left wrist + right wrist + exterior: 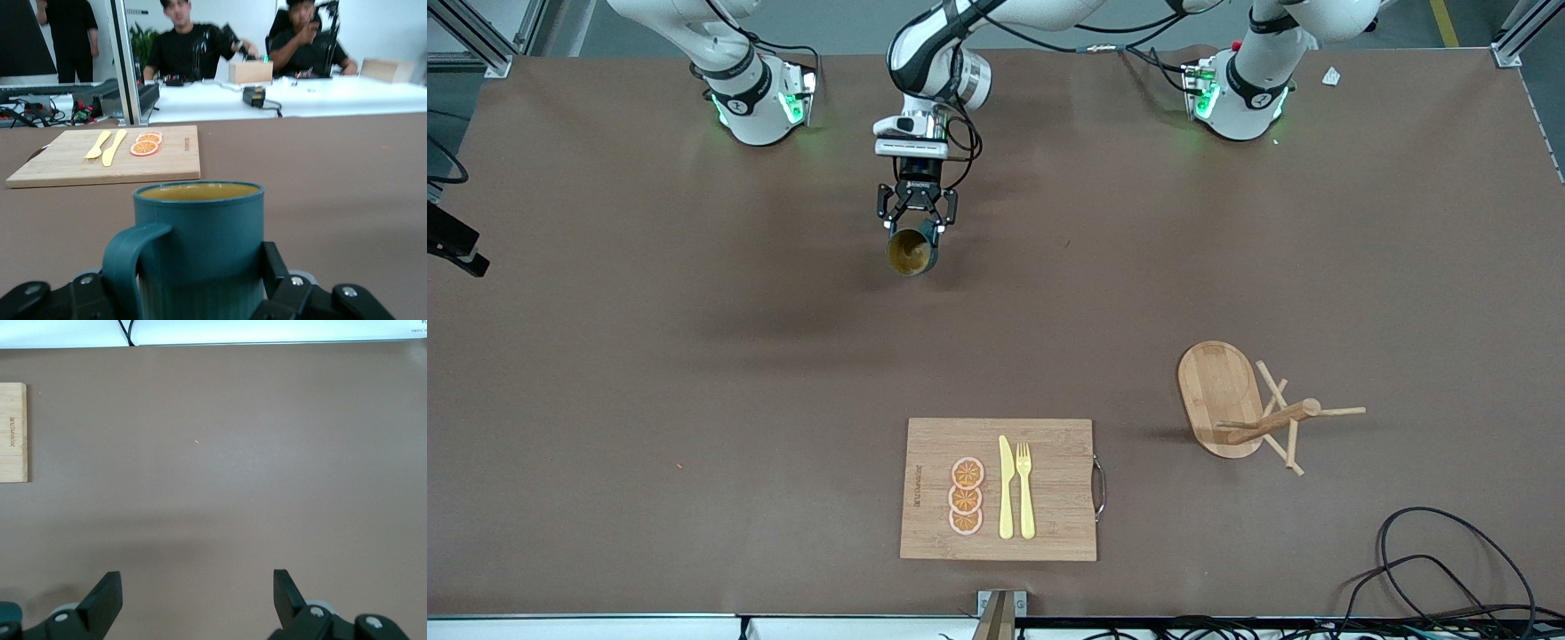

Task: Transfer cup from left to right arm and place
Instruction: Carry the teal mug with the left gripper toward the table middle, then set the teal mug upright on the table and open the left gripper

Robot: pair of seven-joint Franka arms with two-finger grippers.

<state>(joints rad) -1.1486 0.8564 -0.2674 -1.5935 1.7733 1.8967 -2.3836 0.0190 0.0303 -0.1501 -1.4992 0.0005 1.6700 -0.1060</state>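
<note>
- While the left pincer (915,227) hangs over the bare table (605,356) between the two bases, it pinches the cup (912,252) by its lower ribbed body, one finger on each side; the cup is off the table with its mouth turned toward the front camera.
- Because the cup's loop handle (130,263) sits just beside one finger in the left wrist view, a receiving grasp aimed at that side could catch the handle and twist the cup loose.
- The fingers cover the lower part of the cup, so only the rim end stays free; I judge that a second grasp has little room and could knock against the left pincer.
- The right pincer (197,593) is spread wide over bare table and holds nothing; in the front view only that arm's base shows, so its place relative to the cup cannot be told. A badly lined-up approach could push the cup instead of straddling it.
- If the left pincer lets go before the right one has closed firmly, the cup would likely drop and roll across the table.
- The wooden peg rack (1258,413) lies tipped on its side toward the left arm's end, beside the cutting board (1000,489) with its fork, knife and orange slices; a wide swing during placing could strike either.
</note>
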